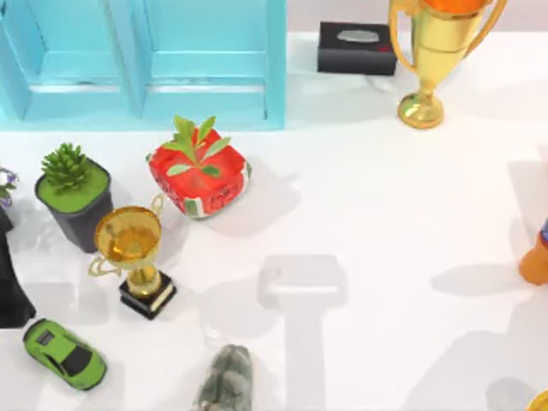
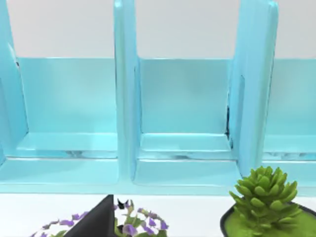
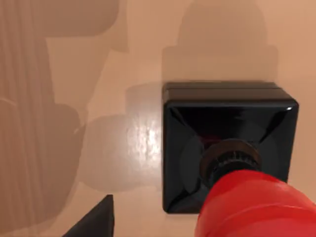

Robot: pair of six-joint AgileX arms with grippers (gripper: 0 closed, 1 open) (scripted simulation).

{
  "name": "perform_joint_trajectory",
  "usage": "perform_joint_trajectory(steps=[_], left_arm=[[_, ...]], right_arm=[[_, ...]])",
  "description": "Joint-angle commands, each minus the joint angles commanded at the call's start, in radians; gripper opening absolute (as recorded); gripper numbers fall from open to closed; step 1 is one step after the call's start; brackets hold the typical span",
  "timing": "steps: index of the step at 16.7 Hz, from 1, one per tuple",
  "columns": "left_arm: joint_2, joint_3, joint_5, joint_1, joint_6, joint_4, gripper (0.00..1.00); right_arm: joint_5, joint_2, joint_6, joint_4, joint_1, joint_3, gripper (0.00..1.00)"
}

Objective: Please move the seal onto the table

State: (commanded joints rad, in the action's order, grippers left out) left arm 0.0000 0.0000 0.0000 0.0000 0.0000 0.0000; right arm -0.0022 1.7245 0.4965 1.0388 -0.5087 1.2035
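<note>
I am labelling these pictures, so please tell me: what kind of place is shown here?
Probably a rendered tabletop test scene, not a real room: a plain white table carries unrelated props, such as trophies, a toy car and potted plants, before a light-blue cabinet.

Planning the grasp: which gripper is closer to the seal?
Right. The right gripper hangs just over the seal, its wrist view looking straight down on it. The left gripper faces the blue cabinet at the table's left.
</note>
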Motion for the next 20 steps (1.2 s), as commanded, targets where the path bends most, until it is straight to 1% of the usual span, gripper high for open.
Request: perform_joint_trajectory(steps=[3,8,20], left_arm=[[0.000,0.000,0.000,0.000,0.000,0.000,1.00],[0.000,0.000,0.000,0.000,0.000,0.000,1.00],[0.000,0.000,0.000,0.000,0.000,0.000,1.00]], right_arm=[[0.000,0.024,0.000,-0.099,0.000,-0.085,1.00],[0.000,0.028,0.000,-0.112,0.000,-0.097,1.00],[0.000,0.028,0.000,-0.112,0.000,-0.097,0.10]])
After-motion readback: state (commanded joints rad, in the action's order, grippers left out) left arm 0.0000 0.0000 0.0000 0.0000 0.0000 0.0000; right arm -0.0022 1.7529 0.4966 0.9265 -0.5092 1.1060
